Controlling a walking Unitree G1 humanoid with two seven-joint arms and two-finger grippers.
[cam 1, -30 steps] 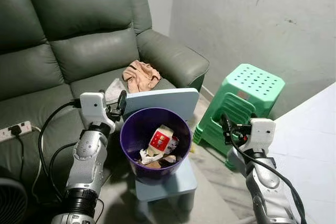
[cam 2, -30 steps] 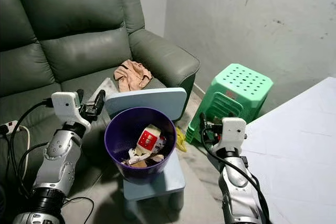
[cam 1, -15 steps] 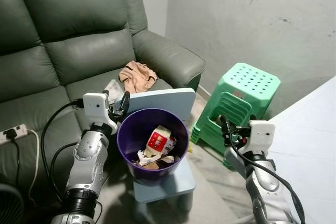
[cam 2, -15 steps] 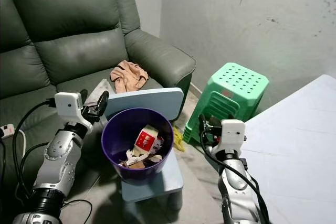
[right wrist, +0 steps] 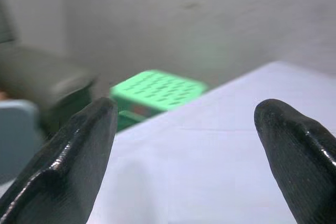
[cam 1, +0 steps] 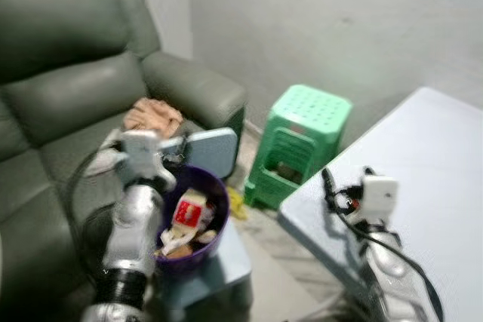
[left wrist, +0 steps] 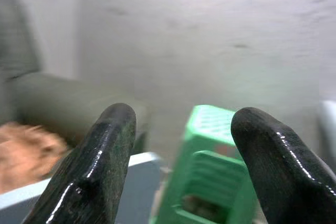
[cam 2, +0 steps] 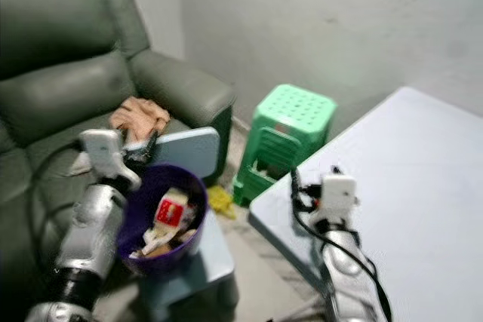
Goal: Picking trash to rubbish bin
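I saw a blurred room. The purple bin [cam 1: 192,220], holding trash [cam 1: 183,215], sat just below my left fingers [left wrist: 100,166], which were spread wide and empty. My right fingers [right wrist: 79,150], also wide and empty, hovered over the white bench [cam 2: 423,186]. I judged I was searching for more trash; next I needed a steady view.

Home, living-room corner w/ bare, scuffed grey plaster walls [cam 1: 317,13]. Dark green leather recliner sofa [cam 1: 68,103] w/ a crumpled peach cloth [cam 1: 153,115] on the seat. Green plastic stools [cam 1: 298,141], stacked, stand by the wall next to the sofa arm. Purple rubbish bin [cam 1: 198,220] w/ household packaging inside sits on a small light-blue kid's chair [cam 1: 215,262]. White counter [cam 1: 423,179] at the right; bare grey floor [cam 1: 264,258].
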